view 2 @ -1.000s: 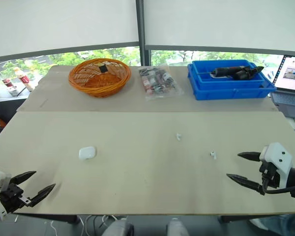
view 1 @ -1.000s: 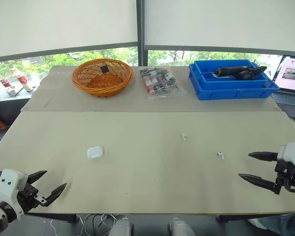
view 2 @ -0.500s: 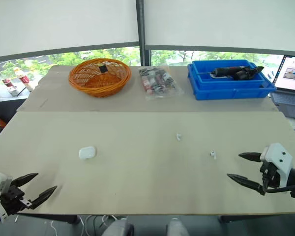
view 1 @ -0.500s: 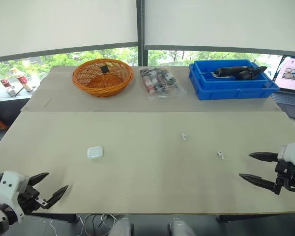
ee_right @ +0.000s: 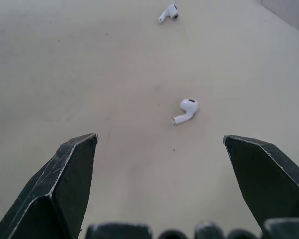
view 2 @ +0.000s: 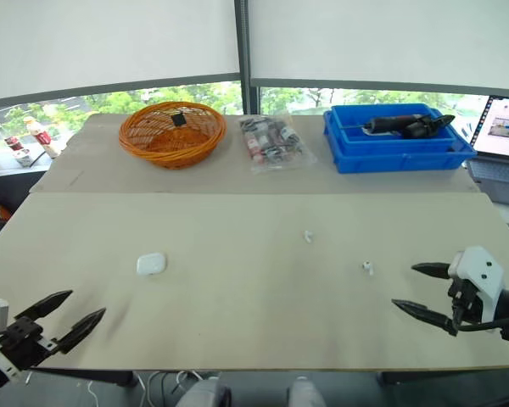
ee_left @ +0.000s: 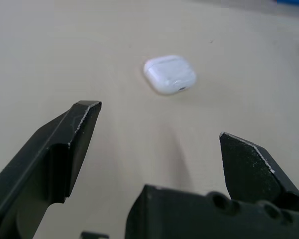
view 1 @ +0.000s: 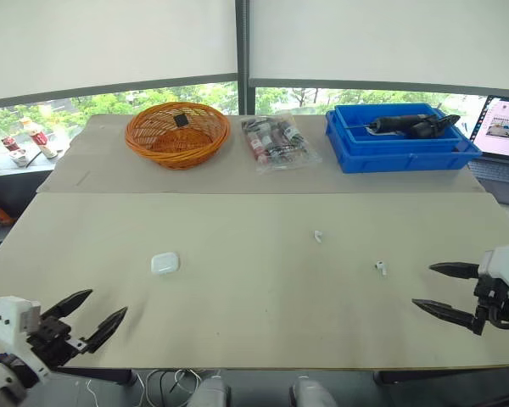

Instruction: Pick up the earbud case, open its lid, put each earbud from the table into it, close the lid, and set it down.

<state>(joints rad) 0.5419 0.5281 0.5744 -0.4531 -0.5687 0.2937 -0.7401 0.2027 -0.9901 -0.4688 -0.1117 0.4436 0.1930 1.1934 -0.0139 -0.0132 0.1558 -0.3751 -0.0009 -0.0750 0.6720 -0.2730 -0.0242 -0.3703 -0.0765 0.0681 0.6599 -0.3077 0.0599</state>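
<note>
The white earbud case (view 1: pixel 164 263) lies shut on the beige table, left of centre, also seen in the left wrist view (ee_left: pixel 170 74). One white earbud (view 1: pixel 317 236) rests near the middle; a second earbud (view 1: pixel 380 268) lies further right. Both earbuds appear in the right wrist view (ee_right: pixel 185 110) (ee_right: pixel 168 12). My left gripper (view 1: pixel 93 312) hovers open at the table's front left corner, short of the case. At the front right edge, my right gripper (view 1: pixel 437 288) is open, a hand's width right of the nearer earbud. Nothing is held.
Along the back stand an orange wicker basket (view 1: pixel 177 133), a clear bag of small bottles (view 1: pixel 276 141) and a blue bin (view 1: pixel 400 137) holding a dark tool. A laptop (view 1: pixel 504 127) sits at the far right.
My left gripper has shifted slightly right and forward along the front edge, toward the case. The right gripper has stayed in place.
</note>
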